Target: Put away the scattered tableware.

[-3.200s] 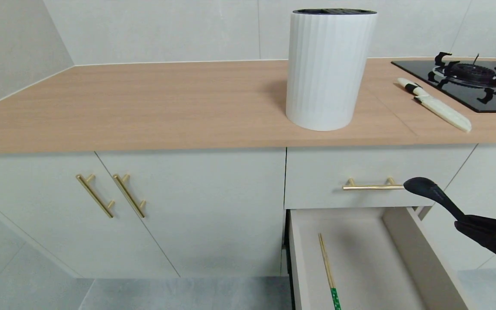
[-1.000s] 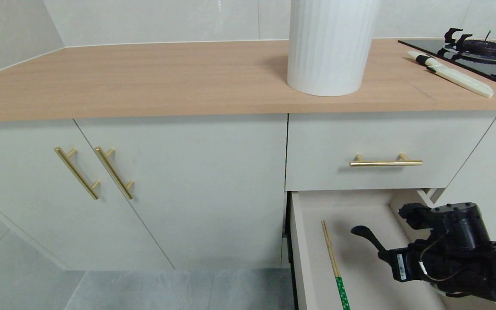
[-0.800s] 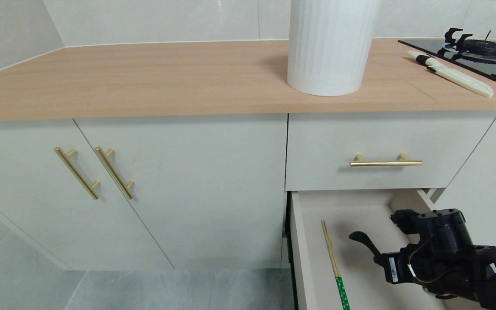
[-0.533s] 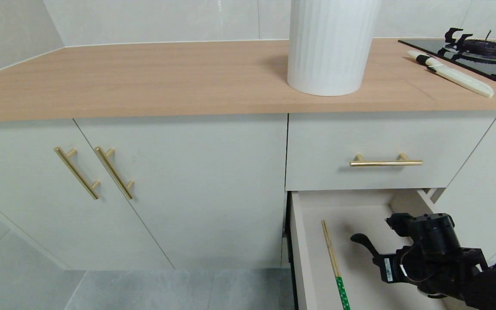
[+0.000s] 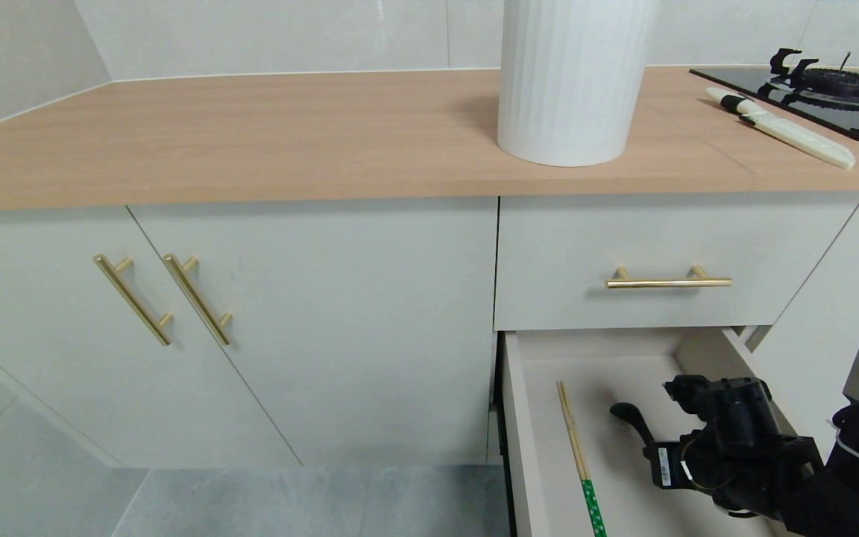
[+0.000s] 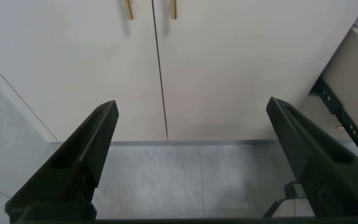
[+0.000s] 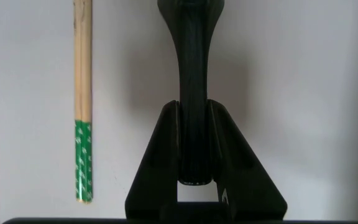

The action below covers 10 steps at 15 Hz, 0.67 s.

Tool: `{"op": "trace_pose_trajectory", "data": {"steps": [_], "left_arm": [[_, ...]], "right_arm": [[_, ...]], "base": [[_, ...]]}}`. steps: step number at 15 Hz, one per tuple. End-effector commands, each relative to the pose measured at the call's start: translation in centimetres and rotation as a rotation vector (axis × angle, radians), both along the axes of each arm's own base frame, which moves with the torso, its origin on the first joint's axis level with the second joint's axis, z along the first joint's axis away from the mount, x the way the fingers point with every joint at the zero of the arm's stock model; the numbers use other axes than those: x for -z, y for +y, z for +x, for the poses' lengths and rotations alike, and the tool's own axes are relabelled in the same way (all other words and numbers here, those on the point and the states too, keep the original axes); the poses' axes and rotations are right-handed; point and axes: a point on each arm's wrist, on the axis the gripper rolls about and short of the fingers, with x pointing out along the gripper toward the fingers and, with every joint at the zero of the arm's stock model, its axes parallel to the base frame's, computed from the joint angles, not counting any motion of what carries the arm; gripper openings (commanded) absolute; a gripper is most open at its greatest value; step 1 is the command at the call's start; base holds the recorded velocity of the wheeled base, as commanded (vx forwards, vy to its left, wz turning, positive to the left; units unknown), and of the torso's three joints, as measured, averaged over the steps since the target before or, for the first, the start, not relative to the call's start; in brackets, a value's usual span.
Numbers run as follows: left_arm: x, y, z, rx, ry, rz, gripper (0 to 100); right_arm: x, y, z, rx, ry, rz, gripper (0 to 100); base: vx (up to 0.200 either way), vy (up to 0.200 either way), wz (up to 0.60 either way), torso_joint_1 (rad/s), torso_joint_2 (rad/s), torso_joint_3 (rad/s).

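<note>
The lower drawer point(image 5: 517, 418) stands pulled out. A pair of wooden chopsticks with green ends point(image 5: 576, 455) point(image 7: 82, 93) lies along its left side. My right gripper point(image 5: 659, 453) point(image 7: 194, 115) is inside the drawer, shut on the handle of a black utensil point(image 5: 627, 418) point(image 7: 191, 68) whose free end points toward the back, just right of the chopsticks. A cream-handled knife point(image 5: 780, 128) lies on the counter at the right. My left gripper point(image 6: 191, 115) hangs open in front of the cabinet doors, holding nothing.
A tall white ribbed holder point(image 5: 571, 82) stands on the wooden counter point(image 5: 250, 142) above the drawers. A black gas stove point(image 5: 832, 89) sits at the far right. The upper drawer with its gold handle point(image 5: 668, 282) is closed, as are the two cabinet doors point(image 5: 288, 313).
The head view has tilted down since the oldest frame. My right gripper brought the black utensil from above the drawer down into it, sinking a little lower over the last second.
</note>
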Motion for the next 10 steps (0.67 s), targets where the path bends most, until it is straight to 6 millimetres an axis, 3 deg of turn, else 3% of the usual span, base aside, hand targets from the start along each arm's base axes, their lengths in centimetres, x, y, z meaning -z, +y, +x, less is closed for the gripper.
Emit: {"op": "trace_pose_trajectory", "data": {"steps": [1, 8, 9, 10], "left_arm": [[0.00, 0.00, 0.00, 0.001, 0.000, 0.000, 100], [0.00, 0.00, 0.00, 0.001, 0.000, 0.000, 100], [0.00, 0.00, 0.00, 0.001, 0.000, 0.000, 100], [0.00, 0.00, 0.00, 0.001, 0.000, 0.000, 100]], "right_arm": [[0.16, -0.03, 0.01, 0.005, 0.004, -0.004, 0], [-0.04, -0.09, 0.00, 0.010, -0.004, -0.007, 0], [0.00, -0.09, 0.00, 0.010, -0.003, -0.007, 100], [-0.04, -0.09, 0.00, 0.010, -0.004, -0.007, 100]], "base": [[0.000, 0.000, 0.00, 0.000, 0.00, 0.000], [0.000, 0.000, 0.00, 0.000, 0.00, 0.000], [0.000, 0.000, 0.00, 0.000, 0.00, 0.000], [0.000, 0.000, 0.00, 0.000, 0.00, 0.000]]}}
